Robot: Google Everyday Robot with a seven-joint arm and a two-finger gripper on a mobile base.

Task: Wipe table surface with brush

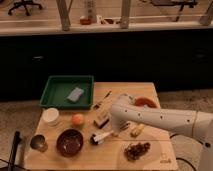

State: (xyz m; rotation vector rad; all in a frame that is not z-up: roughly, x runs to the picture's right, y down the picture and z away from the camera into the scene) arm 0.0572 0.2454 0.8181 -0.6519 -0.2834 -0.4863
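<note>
The table surface [155,160] is a pale wood plank top. The brush [101,137] lies on it near the middle, its black bristle head to the front left and its white handle running back right. My gripper [121,128] is low over the table at the handle's far end, at the tip of the white arm [160,119] that reaches in from the right. The contact with the handle is hidden.
A green tray [54,95] holding a grey sponge [75,94] stands at the back left. Around the brush are a tan block [102,119], a thin dark brush [102,100], an orange [77,119], a dark bowl [70,142], a white cup [50,116], a metal cup [38,143], a red bowl [145,101] and dark grapes [137,150].
</note>
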